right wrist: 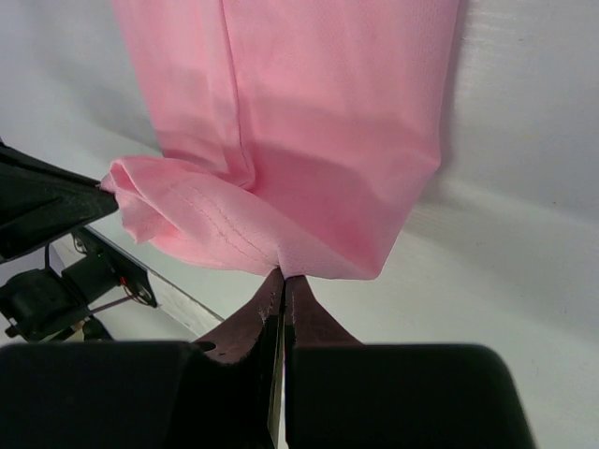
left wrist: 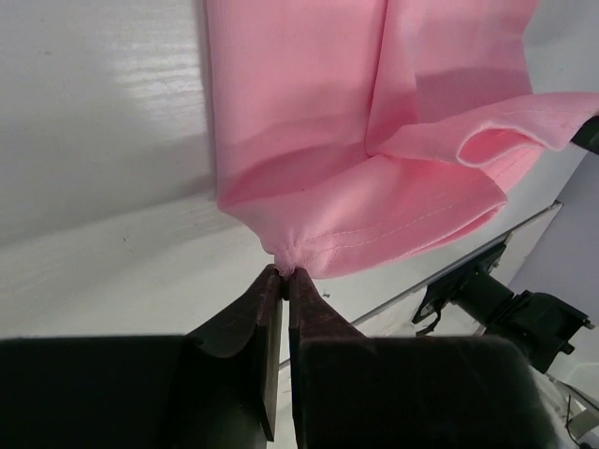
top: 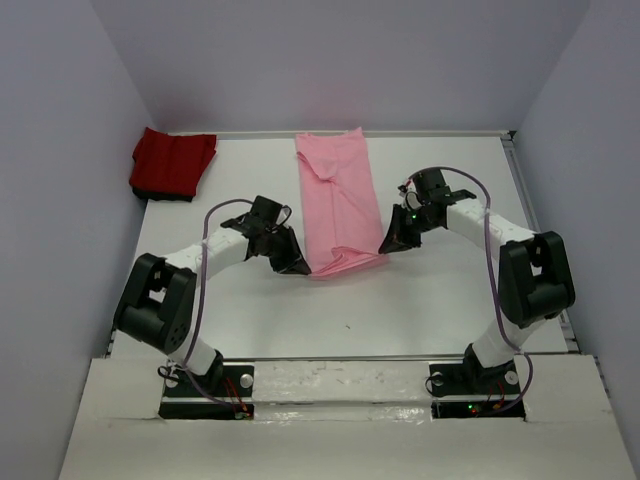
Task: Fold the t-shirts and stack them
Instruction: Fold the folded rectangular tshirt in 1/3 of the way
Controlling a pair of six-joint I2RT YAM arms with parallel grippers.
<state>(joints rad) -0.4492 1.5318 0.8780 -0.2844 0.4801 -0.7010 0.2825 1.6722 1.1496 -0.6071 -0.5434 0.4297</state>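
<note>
A white table (top: 420, 300) enclosed by plain pale walls (top: 60, 150) carries the work. The pink shirt (top: 335, 195) lies at mid-table as a long narrow strip with its sides already folded inward, running from the far edge toward the arms. The red shirt (top: 172, 163) sits in the far left corner, folded into a compact packet, well apart from the pink one. The left gripper (left wrist: 284, 274) is pinched together on the near left corner of the pink shirt's hem. The right gripper (right wrist: 284, 279) is pinched together on the near right corner. Between the two corners the hem appears slightly raised and sags in a loose roll. Judged step: the crosswise fold of the pink shirt, near end over far end. The next move calls for both arms to carry the hem away from the bases at matched height and pace, with the cloth taut between them, and to lay it flush at the far end before release. Stacking with the red shirt is not yet done. No brand, label or writing is legible in any view.
</note>
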